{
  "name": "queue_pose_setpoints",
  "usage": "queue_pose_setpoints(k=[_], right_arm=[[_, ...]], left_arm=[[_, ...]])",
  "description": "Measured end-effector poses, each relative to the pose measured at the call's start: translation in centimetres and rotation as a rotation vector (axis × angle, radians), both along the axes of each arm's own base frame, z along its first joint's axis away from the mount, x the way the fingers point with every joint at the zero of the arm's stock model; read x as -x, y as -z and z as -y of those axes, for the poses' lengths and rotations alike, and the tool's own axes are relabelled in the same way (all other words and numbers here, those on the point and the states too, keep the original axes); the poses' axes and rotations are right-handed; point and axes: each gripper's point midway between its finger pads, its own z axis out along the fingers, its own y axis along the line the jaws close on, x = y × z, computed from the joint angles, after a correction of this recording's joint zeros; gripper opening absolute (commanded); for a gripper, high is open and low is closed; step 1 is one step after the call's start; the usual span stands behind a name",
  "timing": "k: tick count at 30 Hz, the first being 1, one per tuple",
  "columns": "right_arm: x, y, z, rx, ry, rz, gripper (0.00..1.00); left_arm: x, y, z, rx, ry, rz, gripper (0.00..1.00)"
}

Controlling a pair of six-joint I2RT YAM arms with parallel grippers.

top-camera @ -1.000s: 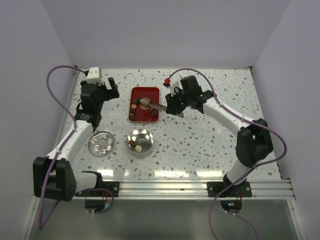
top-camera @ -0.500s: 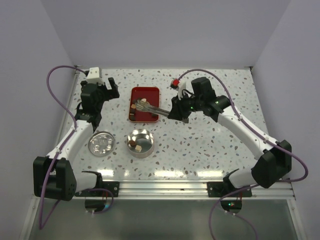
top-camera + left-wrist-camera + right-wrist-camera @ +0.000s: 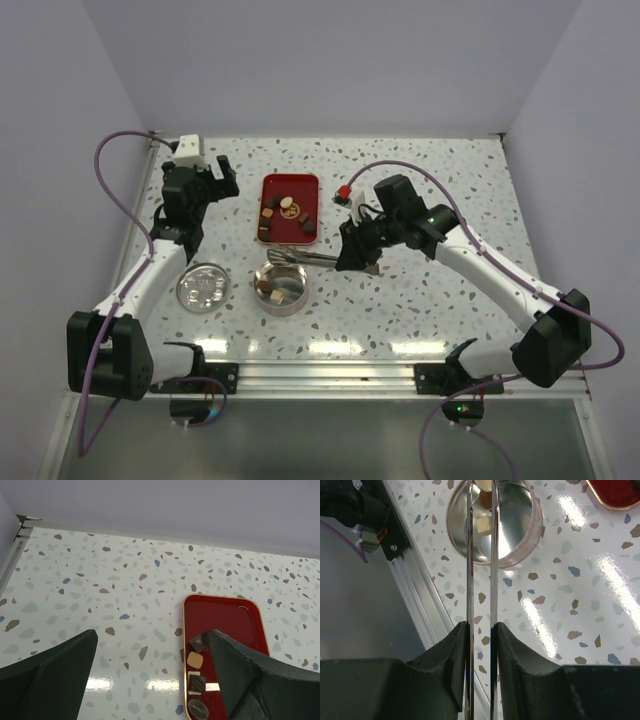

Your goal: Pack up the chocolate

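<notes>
Tin (image 3: 285, 306): we see two chocolate pieces (image 3: 272, 295) inside, ahead of the right claw (image 3: 480, 630).
Red tray (image 3: 287, 185): more pieces, beside the wide-open left claw (image 3: 152, 645).
Right claw: clamped on tongs (image 3: 493, 570).

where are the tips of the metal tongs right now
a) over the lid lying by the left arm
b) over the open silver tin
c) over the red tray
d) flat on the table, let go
b: in the top and right wrist views the tongs, clamped in the right gripper, reach over the rim of the tin, on the near side of the red tray.
</notes>
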Motion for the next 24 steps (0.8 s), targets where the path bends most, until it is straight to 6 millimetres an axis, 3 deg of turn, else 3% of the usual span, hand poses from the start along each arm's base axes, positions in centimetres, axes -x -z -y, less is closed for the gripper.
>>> queue_pose_setpoints(k=[10,24], right_arm=[[1.2,0.3,0.6,0.022,-0.003,-0.046,0.34],[1.4,0.5,0.8,0.029,-0.003,-0.055,0.38]], left_arm=[[-0.1,0.5,0.0,-0.001,0.000,-0.012,1.00],[-0.1,0.5,0.0,-0.002,0.000,-0.013,1.00]])
